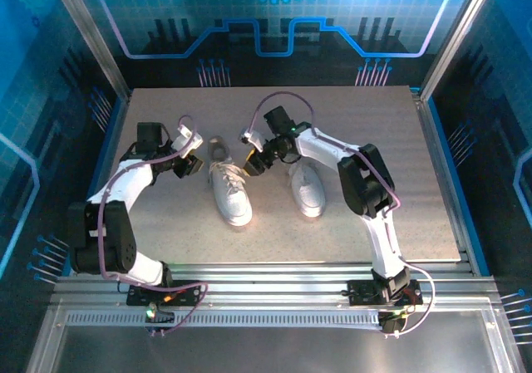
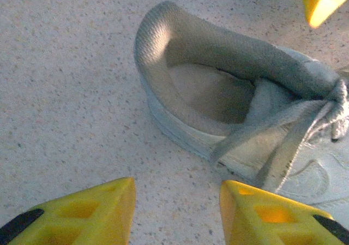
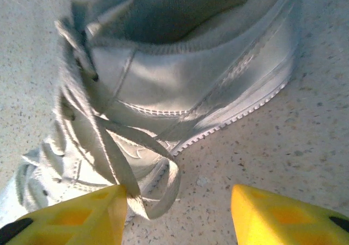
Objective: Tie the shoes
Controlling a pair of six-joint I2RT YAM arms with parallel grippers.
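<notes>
So the left-hand sneaker (image 1: 231,192) sits about mid-table. Its toe points back toward the arm bases and its heel toward the far end. The right-hand sneaker (image 1: 308,188) lies near it, same way round, with a strip of bare surface between the two. Both are white low-tops on the speckled beige table (image 1: 391,140).

Everything's happening around the left-hand sneaker. On the left wrist cam I get its greyish heel opening (image 2: 210,89) and the laces (image 2: 283,141) bunched at the top of the tongue. Two strands drape down over the side of the shoe toward the table. On the right wrist cam I'm looking at the opposite flank. The laces criss-cross down the front there, and one strand hangs off in a loose loop (image 3: 158,193) by the sole.

The left gripper (image 1: 193,160) hovers just beside the heel end on its own side. Its jaws are spread apart with nothing but tabletop between the yellow fingers (image 2: 92,212). The draped strands end right at the tip of one finger, and I can't tell if they actually touch it.

The right gripper (image 1: 252,162) is on the other side, up by the lacing. Its jaws are wide apart too. The loose loop lies against the inner edge of one finger (image 3: 71,217) but isn't pinched. One of its yellow tips pokes into the top corner of the left wrist cam.
</notes>
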